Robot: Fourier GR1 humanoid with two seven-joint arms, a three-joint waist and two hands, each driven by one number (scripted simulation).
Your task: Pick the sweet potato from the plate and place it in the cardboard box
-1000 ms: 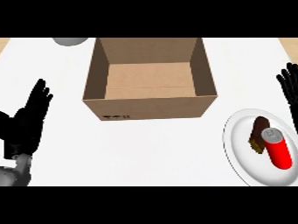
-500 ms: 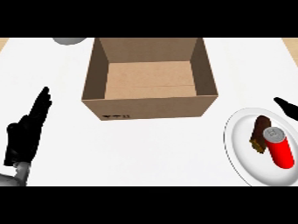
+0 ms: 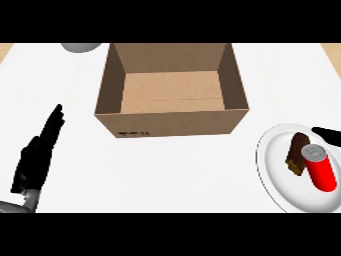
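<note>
The sweet potato (image 3: 299, 151) lies lengthwise up the view on the white plate (image 3: 275, 176), beside a red can (image 3: 322, 172), just left of the right hand (image 3: 335, 135), too little of which shows to tell open from closed; the open, straight-fingered left hand (image 3: 34, 160) sits well apart, to the left of the cardboard box (image 3: 170, 123).

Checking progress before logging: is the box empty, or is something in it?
Empty. The box is open-topped and its whole floor shows bare. The sweet potato lies on the plate, beside a red can.
</note>
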